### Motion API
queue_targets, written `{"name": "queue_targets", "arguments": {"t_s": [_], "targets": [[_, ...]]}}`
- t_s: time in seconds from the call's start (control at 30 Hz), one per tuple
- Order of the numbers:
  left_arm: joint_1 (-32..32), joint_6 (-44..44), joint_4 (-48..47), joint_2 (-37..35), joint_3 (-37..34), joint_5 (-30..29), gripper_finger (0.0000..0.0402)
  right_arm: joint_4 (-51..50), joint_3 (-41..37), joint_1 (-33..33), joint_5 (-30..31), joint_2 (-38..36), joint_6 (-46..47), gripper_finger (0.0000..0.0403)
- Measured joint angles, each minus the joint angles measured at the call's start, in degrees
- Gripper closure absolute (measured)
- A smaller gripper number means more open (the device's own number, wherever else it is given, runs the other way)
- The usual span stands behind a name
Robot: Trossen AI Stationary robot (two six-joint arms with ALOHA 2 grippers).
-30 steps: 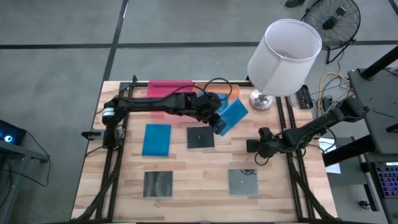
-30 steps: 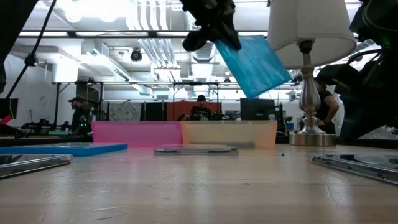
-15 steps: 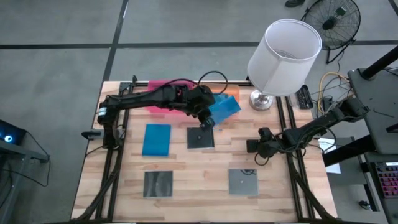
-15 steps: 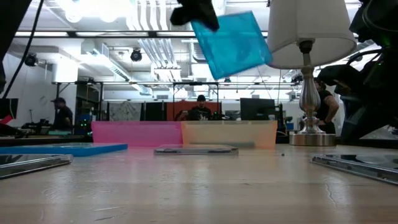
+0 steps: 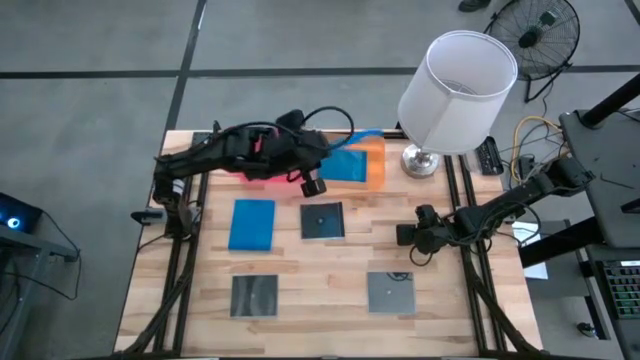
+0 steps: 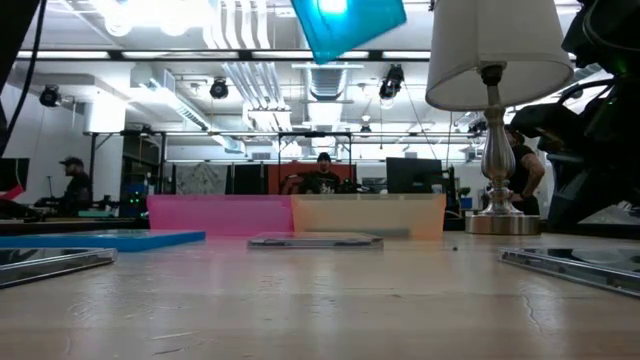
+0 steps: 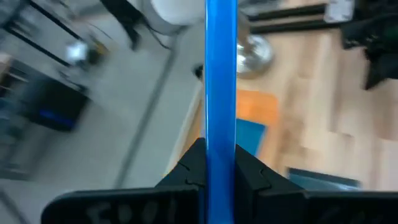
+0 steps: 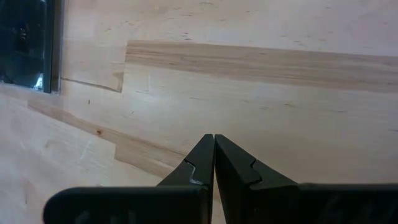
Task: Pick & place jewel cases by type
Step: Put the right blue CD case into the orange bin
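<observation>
My left gripper [image 5: 325, 168] is shut on a bright blue jewel case [image 5: 347, 165], held high over the orange tray [image 5: 375, 170] at the table's far side. The low view shows this case [image 6: 350, 25] near the top of the picture. Another blue case [image 5: 251, 223] lies flat on the table, as do three dark square cases [image 5: 322, 220] [image 5: 254, 295] [image 5: 390, 292]. The pink tray [image 5: 262, 140] stands left of the orange one. My right gripper [image 5: 403, 235] is shut and holds nothing, low over the wood at the right. My left gripper pinches the blue case between its two fingers [image 7: 189, 171], one on each flat face, at the case's edge [image 7: 221, 134] nearest the table's left. The fingers come from the table's left, slanting down. The case is tilted and clear of the table and trays.
A table lamp with a white shade [image 5: 457, 90] stands at the far right, close to the orange tray. Something blue [image 7: 250, 134] shows by the orange tray in the left wrist view. Bare wood lies between the cases.
My left gripper has risen and drawn back toward the table's far left, rolling its wrist as it went. The blue case has gone with it, from beside the middle dark case to a higher place over the orange tray, and its tilt has changed.
</observation>
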Motion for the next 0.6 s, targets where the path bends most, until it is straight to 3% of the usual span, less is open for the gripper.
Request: {"name": "queue_targets", "arguments": {"t_s": [0.27,0.6], "targets": [[-5.82,8.83,0.85,-0.83,-0.37,-18.30,0.0394,-0.07,0.02,-0.02,0.18,0.02,-1.70,0.0394],[-11.08,11.88,0.73,-0.51,-0.46,-40.32,0.0394,-0.07,0.02,-0.02,0.63,0.04,-6.59,0.0394]]}}
